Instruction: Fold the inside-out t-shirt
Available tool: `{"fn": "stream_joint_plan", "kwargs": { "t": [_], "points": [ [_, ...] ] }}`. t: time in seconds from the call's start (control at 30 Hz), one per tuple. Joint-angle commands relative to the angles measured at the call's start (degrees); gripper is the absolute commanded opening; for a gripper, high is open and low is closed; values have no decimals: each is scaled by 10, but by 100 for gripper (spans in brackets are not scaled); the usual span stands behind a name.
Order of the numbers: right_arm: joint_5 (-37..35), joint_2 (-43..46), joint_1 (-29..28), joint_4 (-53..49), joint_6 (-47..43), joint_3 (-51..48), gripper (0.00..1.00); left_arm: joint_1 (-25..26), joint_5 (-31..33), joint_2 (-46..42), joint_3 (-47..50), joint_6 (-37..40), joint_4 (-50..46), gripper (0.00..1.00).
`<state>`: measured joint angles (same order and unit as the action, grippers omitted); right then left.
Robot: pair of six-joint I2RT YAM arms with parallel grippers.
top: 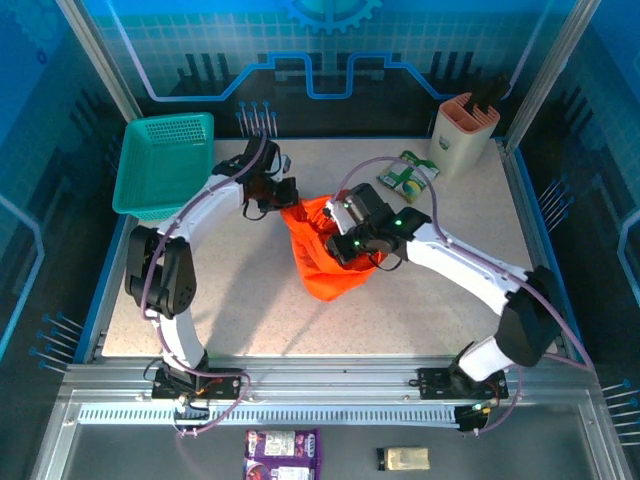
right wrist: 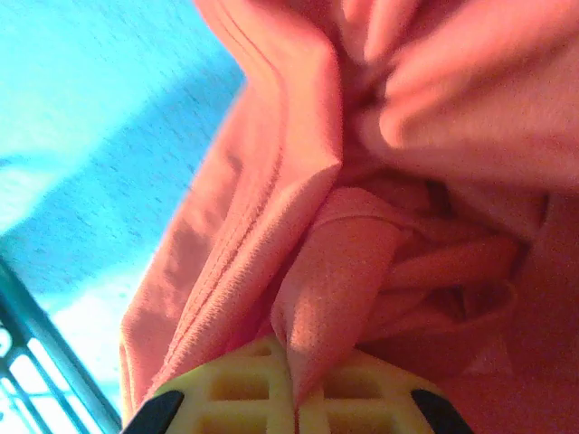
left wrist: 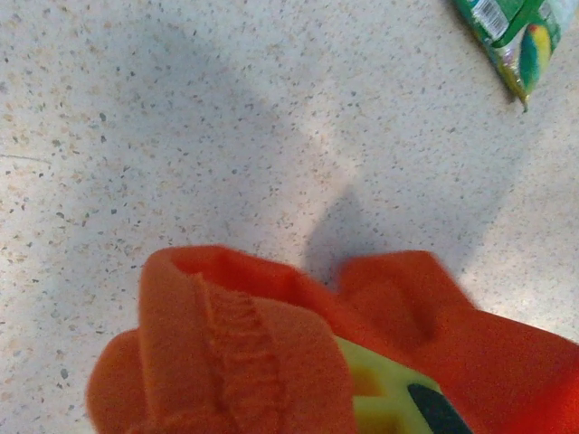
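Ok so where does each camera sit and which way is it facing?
Top external: fixed above and behind the arms, looking down on the table; both arms show, left gripper and right gripper at the orange t-shirt.
Left wrist: on the left arm, facing down at the tabletop; cloth drapes its fingers.
Right wrist: on the right arm, close against bunched cloth; its fingers pinch a fold.
Shared: top and left wrist both catch the green packet.

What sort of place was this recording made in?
Probably a robot lab work cell, not a home: silver aluminium frame posts with blue printed wall panels, a speckled stone-look tabletop, and two white-and-black robot arms bolted to the near rail.
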<state>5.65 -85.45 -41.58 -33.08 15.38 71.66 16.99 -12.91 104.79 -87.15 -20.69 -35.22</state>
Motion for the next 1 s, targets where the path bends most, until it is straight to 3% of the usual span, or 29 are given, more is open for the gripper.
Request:
{"fn": "stream_joint_plan", "kwargs": {
  "t": [0.0,0.23,0.37,0.53,0.77,0.97],
  "points": [
    [26,55,-1,49,2,3,0,-9,-16,7,41,-7,45,0],
    [93,155,15,220,50,-36,0,-30,-32,12,138,-40,111,0],
    [69,206,20,303,68,-69,0,-46,-38,8,192,-53,140,0],
    [-42,271,24,345,58,-111,0,-85,-65,-19,277,-87,193,0],
    [-205,379,46,384,67,-183,0,-147,-42,-100,383,-119,241,0],
    [-340,432,65,282,104,-201,0,-189,-16,-169,429,-143,245,0]
  ]
}}
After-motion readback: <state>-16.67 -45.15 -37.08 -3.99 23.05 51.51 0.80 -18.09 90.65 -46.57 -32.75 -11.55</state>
